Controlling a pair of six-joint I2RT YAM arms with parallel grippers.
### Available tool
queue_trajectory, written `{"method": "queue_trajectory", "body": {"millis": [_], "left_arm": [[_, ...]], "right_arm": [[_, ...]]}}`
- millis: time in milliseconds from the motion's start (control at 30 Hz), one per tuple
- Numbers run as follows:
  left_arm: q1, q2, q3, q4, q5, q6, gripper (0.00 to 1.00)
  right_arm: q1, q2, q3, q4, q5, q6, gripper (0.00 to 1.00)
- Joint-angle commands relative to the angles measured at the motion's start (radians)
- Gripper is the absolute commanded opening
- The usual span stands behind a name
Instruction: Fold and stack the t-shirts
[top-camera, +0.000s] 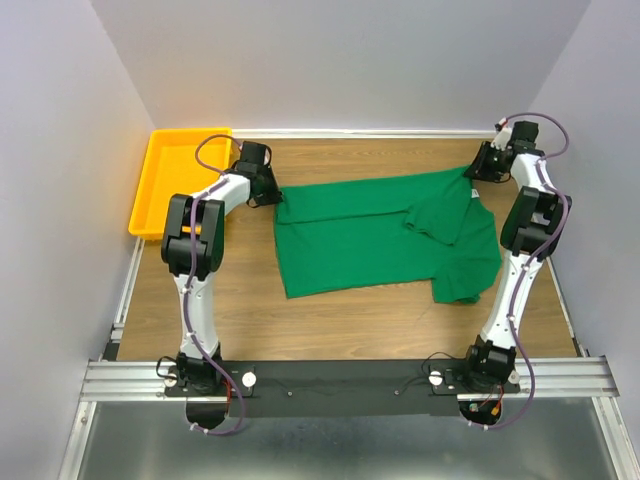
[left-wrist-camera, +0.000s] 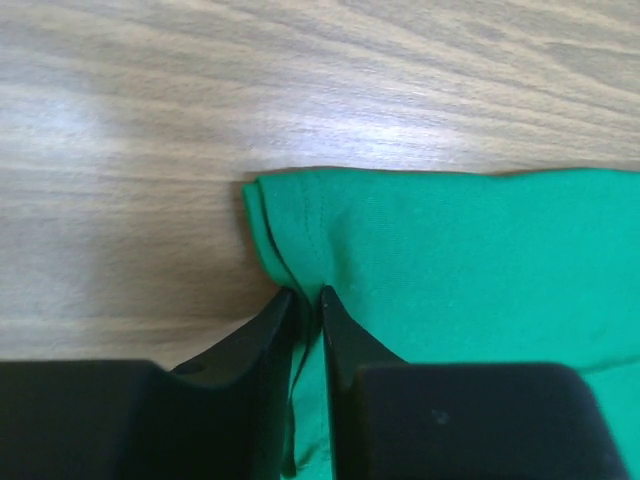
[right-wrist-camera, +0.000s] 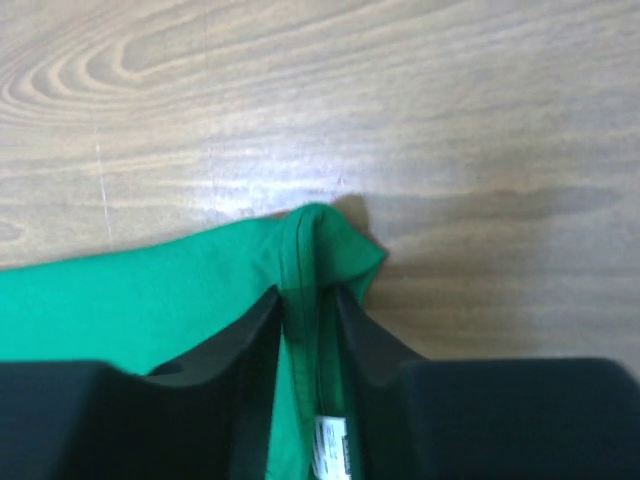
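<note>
The left gripper (left-wrist-camera: 306, 298) is clamped on a hemmed corner of the green t-shirt (left-wrist-camera: 450, 270), its jaws almost meeting; the right gripper (right-wrist-camera: 307, 296) pinches a stitched fold at the opposite end, beside a small white label (right-wrist-camera: 332, 450) whose print is too small to read; the t-shirt lies spread on the wooden table (top-camera: 350, 325), long axis running left to right, label end to the right, one sleeve (top-camera: 440, 215) folded over its body; bare wood lies in front of it; a yellow bin (top-camera: 180, 175) sits in the far left corner, near the left gripper.
</note>
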Motion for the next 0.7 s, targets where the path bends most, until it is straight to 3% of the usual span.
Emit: {"method": "queue_trajectory", "body": {"millis": [0,100,433,600,667], "left_arm": [[0.001,0.053,0.038,-0.036,0.051,0.006,0.19],[0.001,0.080,0.092,-0.055,0.048,0.002,0.12],[0.047,0.214,0.357,-0.155,0.022,-0.041,0.11],[0.057,0.280,0.532,-0.216,0.037,-0.050,0.15],[0.057,0.295,0.584,-0.242,0.023,-0.052,0.24]], "right_arm": [[-0.005,0.064,0.058,-0.008,-0.019,0.022,0.33],[-0.005,0.085,0.093,-0.006,-0.018,0.028,0.28],[0.003,0.151,0.203,0.033,0.041,0.064,0.24],[0.030,0.172,0.265,0.069,0.081,0.065,0.24],[0.040,0.171,0.283,0.084,0.110,0.058,0.25]]}}
